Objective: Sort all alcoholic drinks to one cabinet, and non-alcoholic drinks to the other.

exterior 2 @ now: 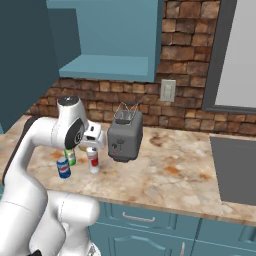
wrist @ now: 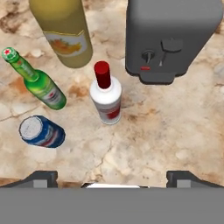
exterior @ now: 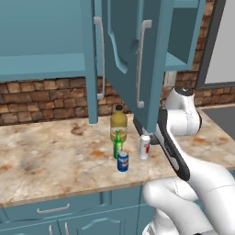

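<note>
The slim green bottle (exterior: 118,143) (exterior 2: 71,157) (wrist: 41,83) stands on the counter beside the short blue can (exterior: 122,161) (exterior 2: 63,168) (wrist: 42,131). Behind them is the big yellow juice bottle (exterior: 118,122) (wrist: 63,30). To their right stands a white bottle with a red cap (exterior: 145,147) (exterior 2: 92,159) (wrist: 106,98). My gripper (wrist: 114,178) hovers above the counter, looking down on the white bottle. It is open, its fingertips (wrist: 41,177) spread wide with nothing between them.
A grey toaster (exterior 2: 125,135) (wrist: 173,39) stands right of the drinks. Overhead, wall cabinet doors (exterior: 133,59) hang open over the counter, close to my arm. An open cabinet shelf (exterior 2: 105,65) shows above the toaster. A dark cooktop (exterior 2: 235,170) lies far right.
</note>
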Controlling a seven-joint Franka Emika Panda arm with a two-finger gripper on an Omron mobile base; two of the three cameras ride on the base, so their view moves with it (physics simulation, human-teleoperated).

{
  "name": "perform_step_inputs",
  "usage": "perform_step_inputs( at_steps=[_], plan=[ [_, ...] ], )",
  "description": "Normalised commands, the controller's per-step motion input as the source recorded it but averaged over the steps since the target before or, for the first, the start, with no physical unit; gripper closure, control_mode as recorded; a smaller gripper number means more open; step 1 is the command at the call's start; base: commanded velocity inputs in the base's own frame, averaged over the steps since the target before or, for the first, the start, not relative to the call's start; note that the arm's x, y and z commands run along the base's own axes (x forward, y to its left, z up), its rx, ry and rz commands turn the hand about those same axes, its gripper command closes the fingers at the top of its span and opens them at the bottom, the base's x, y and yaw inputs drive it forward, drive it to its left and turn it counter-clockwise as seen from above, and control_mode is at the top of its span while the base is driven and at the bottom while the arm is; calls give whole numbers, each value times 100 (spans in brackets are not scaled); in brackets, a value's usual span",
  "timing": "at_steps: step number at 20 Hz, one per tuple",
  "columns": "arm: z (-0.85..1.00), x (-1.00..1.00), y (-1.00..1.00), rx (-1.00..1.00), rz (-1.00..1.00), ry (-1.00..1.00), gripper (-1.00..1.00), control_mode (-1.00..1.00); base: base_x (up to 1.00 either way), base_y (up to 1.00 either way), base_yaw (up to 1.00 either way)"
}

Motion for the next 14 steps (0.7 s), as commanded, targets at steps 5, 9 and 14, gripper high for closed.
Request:
perform_step_inputs(
  at_steps=[5,9,14],
  plan=[
    [-15,0,0,0,0,-11,-100,-100,0,0,0],
    [-18,0,0,0,0,-11,-100,-100,0,0,0],
    [-6,0,0,0,0,-12,-100,-100,0,0,0]
  ],
)
